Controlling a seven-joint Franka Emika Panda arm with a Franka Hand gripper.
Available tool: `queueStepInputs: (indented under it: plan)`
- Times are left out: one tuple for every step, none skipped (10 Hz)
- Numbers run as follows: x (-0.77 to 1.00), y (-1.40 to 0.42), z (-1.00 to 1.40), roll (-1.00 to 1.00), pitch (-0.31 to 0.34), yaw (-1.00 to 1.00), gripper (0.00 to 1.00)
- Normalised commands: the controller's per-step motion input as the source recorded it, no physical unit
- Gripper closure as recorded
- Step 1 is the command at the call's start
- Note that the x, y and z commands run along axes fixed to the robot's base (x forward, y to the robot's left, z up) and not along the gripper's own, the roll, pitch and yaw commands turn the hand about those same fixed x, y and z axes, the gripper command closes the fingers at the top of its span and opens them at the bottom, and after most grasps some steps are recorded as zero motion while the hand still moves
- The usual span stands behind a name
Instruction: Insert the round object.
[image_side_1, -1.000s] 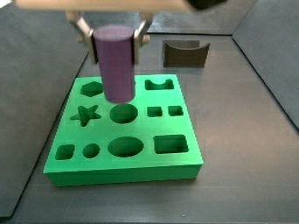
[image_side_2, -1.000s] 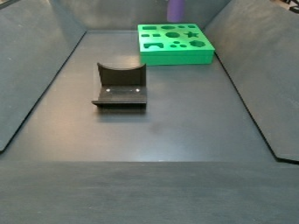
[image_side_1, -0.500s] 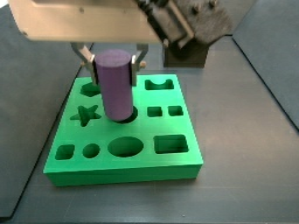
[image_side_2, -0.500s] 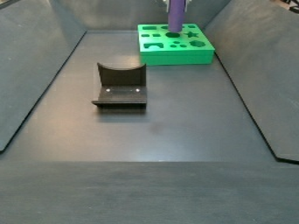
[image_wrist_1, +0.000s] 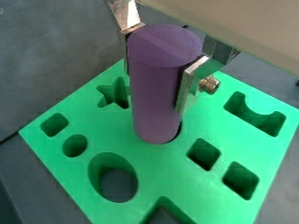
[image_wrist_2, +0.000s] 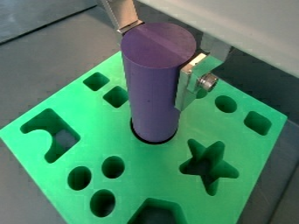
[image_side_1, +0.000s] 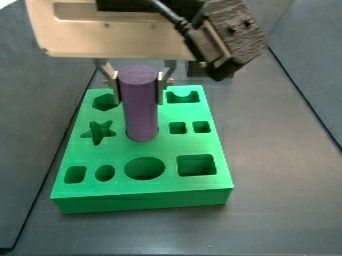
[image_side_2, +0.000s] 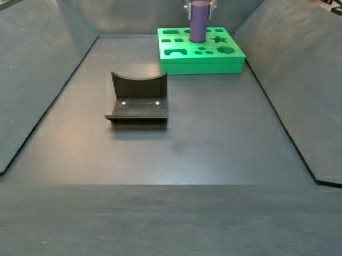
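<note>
The purple cylinder (image_wrist_1: 158, 83) stands upright with its lower end inside the round hole of the green block (image_wrist_1: 70, 118). It also shows in the other wrist view (image_wrist_2: 156, 83) and in both side views (image_side_1: 140, 105) (image_side_2: 197, 20). My gripper (image_wrist_1: 162, 44) is shut on the cylinder's upper part, one silver finger (image_wrist_1: 194, 79) on each side of it. In a side view the gripper (image_side_1: 138, 75) sits right above the green block (image_side_1: 140, 185). The green block (image_side_2: 201, 50) has several shaped holes, among them a star (image_wrist_2: 207, 164).
The dark fixture (image_side_2: 138, 98) stands on the grey floor in front of the green block. Dark walls slope up on both sides of the floor. In a side view the arm's body (image_side_1: 134, 30) hangs over the back of the block and hides the fixture.
The gripper has moved down with the purple cylinder. The cylinder hung above the green block a second ago; now its lower end is inside the round hole.
</note>
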Motion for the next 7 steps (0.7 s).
queueStepInputs:
  plan:
    - [0.13,0.0,-1.0,0.04,-0.089,0.14,1.0]
    - [-0.1,0.01,-1.0,0.05,-0.124,0.12,1.0]
    - [-0.23,0.0,-1.0,0.01,-0.124,0.13,1.0]
    - [-0.22,0.0,-1.0,0.0,-0.116,0.1,1.0]
    - [-0.21,-0.03,-1.0,0.0,-0.113,0.07,1.0]
    - [-0.08,-0.23,-1.0,0.01,-0.021,0.03,1.0]
    - [-0.04,-0.29,-1.0,0.02,0.0,0.03,1.0]
